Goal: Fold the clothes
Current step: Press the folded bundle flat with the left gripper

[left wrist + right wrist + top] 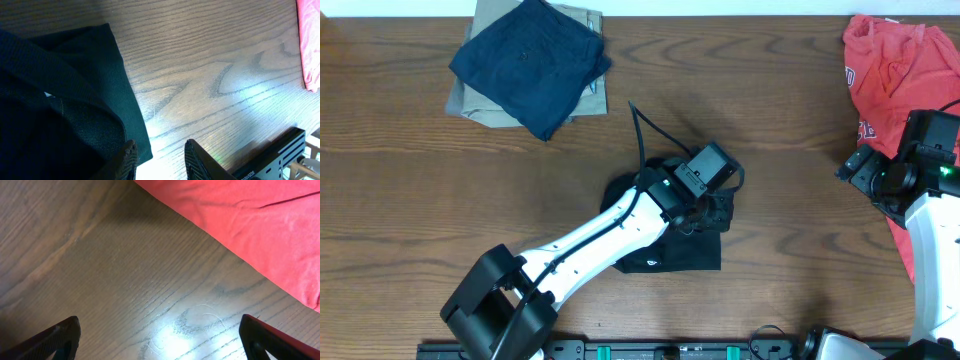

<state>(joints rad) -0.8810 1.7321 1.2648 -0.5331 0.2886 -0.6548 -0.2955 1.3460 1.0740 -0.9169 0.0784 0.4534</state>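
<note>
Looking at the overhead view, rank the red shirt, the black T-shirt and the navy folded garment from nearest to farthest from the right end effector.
Measured from the right end effector:
1. Red shirt, right beside it at the far right.
2. Black T-shirt, in the lower centre.
3. Navy folded garment, at the top left, clearly farthest.

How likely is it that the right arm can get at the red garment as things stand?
Probably yes: the right gripper hangs open over bare table, the red garment lies just beside it, and nothing stands between them.
</note>
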